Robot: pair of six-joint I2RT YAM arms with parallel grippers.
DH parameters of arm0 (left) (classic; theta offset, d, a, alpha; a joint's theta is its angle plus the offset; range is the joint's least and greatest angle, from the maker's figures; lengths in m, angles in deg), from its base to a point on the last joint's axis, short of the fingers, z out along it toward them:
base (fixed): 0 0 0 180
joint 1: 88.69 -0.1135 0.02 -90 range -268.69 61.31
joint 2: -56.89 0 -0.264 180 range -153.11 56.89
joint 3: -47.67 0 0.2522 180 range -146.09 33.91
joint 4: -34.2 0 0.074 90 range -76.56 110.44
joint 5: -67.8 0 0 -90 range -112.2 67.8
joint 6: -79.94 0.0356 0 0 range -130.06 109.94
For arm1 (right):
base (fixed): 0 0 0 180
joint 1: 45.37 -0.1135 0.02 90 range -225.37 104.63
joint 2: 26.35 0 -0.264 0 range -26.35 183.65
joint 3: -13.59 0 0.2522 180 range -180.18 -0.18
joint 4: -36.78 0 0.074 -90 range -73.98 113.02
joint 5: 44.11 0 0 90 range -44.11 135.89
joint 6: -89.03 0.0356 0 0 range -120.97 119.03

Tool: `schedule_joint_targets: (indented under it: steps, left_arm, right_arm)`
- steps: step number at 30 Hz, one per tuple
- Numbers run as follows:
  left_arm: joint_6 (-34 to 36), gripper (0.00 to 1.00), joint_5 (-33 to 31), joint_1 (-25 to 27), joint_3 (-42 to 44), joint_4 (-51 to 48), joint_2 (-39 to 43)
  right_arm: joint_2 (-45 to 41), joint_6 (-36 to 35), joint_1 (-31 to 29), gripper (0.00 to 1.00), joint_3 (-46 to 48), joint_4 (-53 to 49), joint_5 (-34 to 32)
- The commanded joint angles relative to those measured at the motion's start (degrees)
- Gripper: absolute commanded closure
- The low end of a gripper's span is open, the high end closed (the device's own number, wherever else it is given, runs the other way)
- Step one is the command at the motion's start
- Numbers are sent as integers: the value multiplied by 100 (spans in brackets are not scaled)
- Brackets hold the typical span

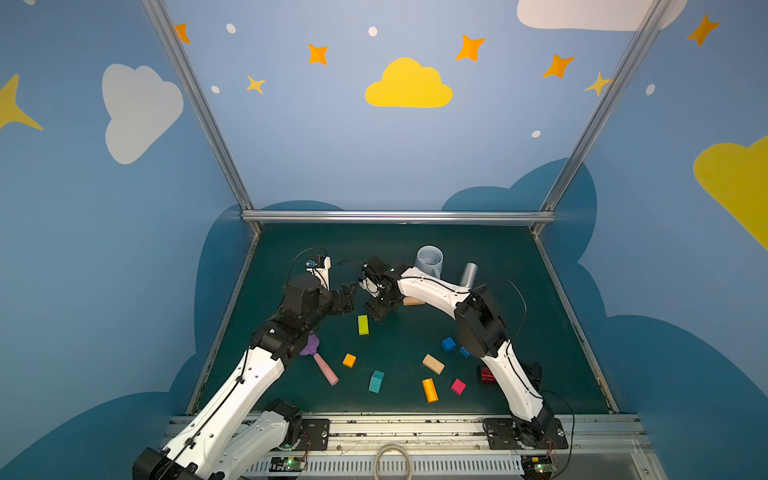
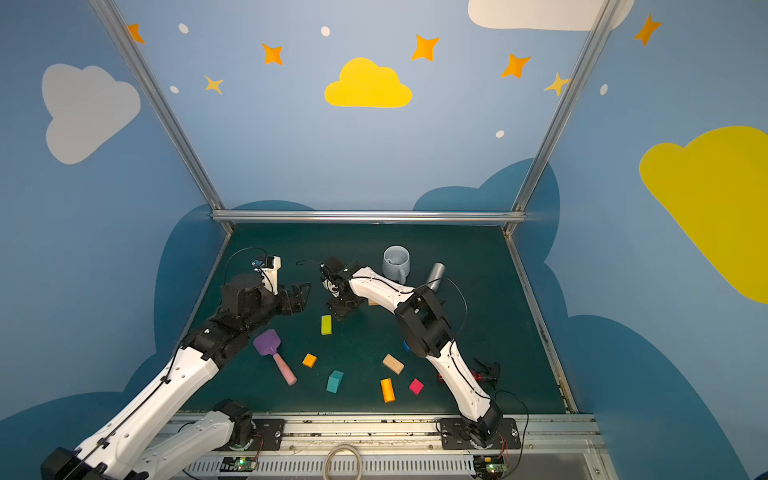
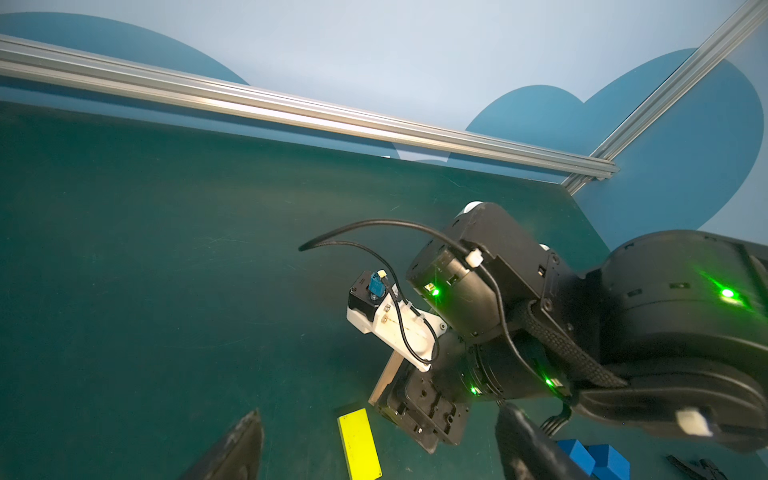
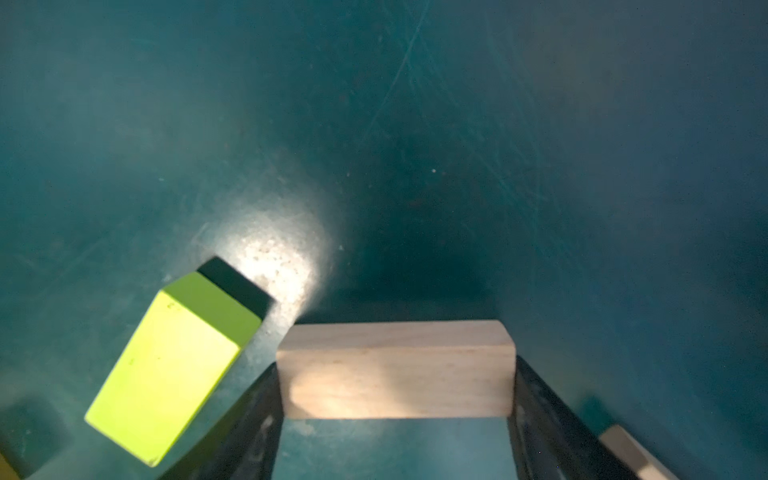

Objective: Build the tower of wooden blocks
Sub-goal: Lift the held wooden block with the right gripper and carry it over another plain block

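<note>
The tan block (image 4: 395, 370) sits crosswise between the right jaws, gripped by its two ends. The left jaws stand wide open.

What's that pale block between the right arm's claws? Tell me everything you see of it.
The pale block is an unpainted wooden bar with faint grain and rounded edges. It sits crosswise in the right gripper, whose two dark fingers press on its short ends. The yellow-green bar lies close beside it, not touching. Whether it rests on the green table is unclear.
</note>
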Motion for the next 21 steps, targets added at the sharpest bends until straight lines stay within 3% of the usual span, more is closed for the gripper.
schedule_joint_targets:
  steps: [1, 7, 21]
  left_arm:
    - [74, 13, -79, 35, -23, -33, 107]
    - [72, 13, -88, 35, -17, -20, 125]
    - [65, 13, -27, 37, -2, 23, 221]
  right_arm:
    - [95, 109, -39, 27, -162, -89, -100]
    - [16, 269, -39, 36, -170, -43, -83]
    - [-537, 1038, 24, 43, -159, -284, -206]
